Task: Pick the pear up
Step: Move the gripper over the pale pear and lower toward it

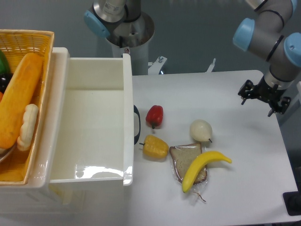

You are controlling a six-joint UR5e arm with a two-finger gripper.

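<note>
Nearest item: one long yellow banana, lying diagonally across a slice of bread in clear wrap, both low on the white counter. At about 9 o'clock from the bread, just beside it, sits a yellow bell pepper; a red pepper stands beyond that at 12 o'clock, apart from it. Task item: the pear, pale cream, roundish, short dark stem pointing toward 4 o'clock, resting on the counter just beyond the bread's far corner, near the banana's tip but not visibly touching either. Left side: a large white bin, open-topped, with a wicker basket at its 9 o'clock holding a bread loaf and other goods. Far right: the claw, dark, held above the counter edge at roughly 2 o'clock from the pear and well apart from it; fingers too small to read, so spread or pressed together cannot be told. Nothing held. Step in hand, by judgement: approach, grasp not yet begun. Next move calls for travel toward 8 o'clock, a descent over the pear with fingers spread, keeping off the banana and bread.
</note>
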